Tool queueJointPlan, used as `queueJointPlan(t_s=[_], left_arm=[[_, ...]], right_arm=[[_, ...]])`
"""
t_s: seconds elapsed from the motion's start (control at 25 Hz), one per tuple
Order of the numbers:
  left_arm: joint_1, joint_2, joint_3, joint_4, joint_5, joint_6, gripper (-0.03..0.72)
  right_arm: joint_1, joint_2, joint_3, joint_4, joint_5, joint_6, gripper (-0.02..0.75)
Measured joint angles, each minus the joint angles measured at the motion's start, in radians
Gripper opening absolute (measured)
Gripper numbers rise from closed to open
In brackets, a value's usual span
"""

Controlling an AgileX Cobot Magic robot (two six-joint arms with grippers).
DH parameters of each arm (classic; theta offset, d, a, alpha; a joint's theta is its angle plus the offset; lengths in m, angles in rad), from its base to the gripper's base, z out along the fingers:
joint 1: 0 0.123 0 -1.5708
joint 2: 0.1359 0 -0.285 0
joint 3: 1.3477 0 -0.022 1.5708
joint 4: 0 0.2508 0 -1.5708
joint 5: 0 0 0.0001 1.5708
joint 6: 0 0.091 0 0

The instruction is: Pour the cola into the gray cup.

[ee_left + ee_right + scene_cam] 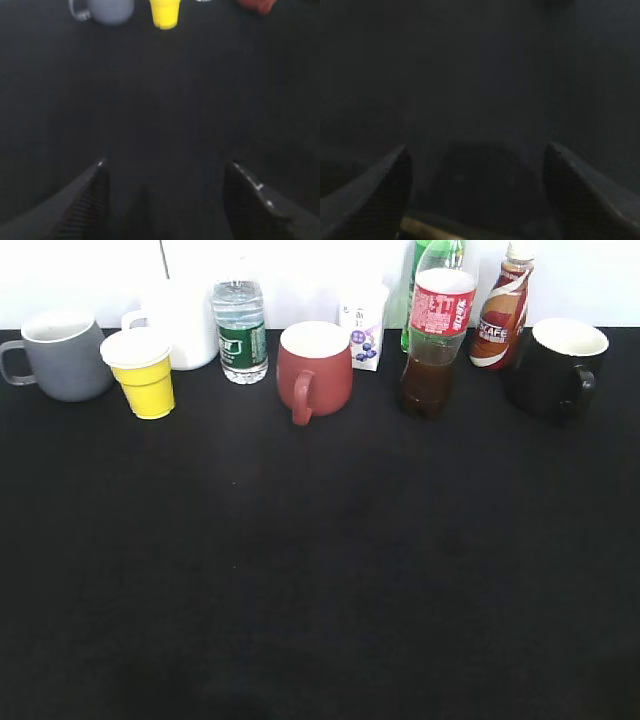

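Note:
The cola (436, 340), a clear bottle of dark liquid with a red label, stands upright at the back right of the black table. The gray cup (65, 355) stands at the back left, handle to the left; it also shows at the top of the left wrist view (109, 10). Neither arm shows in the exterior view. My left gripper (166, 167) is open and empty above bare black table, well short of the cups. My right gripper (477, 152) is open and empty over dark table surface.
Along the back stand a yellow paper cup (145, 372), a white mug (180, 325), a water bottle (240, 330), a red mug (314, 368), a small carton (362, 332), a green bottle (432, 255), a coffee bottle (502, 308) and a black mug (556, 365).

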Motion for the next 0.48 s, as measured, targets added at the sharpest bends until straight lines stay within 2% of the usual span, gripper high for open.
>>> queueJointPlan(t_s=[0.24,0.48], left_arm=[[0.0,0.013,0.031,0.0,-0.037,0.0,0.522],[0.0,0.013,0.031,0.0,-0.038,0.0,0.431]], right_arm=[[0.0,-0.002,0.034,-0.004,-0.013,0.0,0.587],[0.0,-0.005,0.034,-0.004,-0.016,0.0,0.586]])
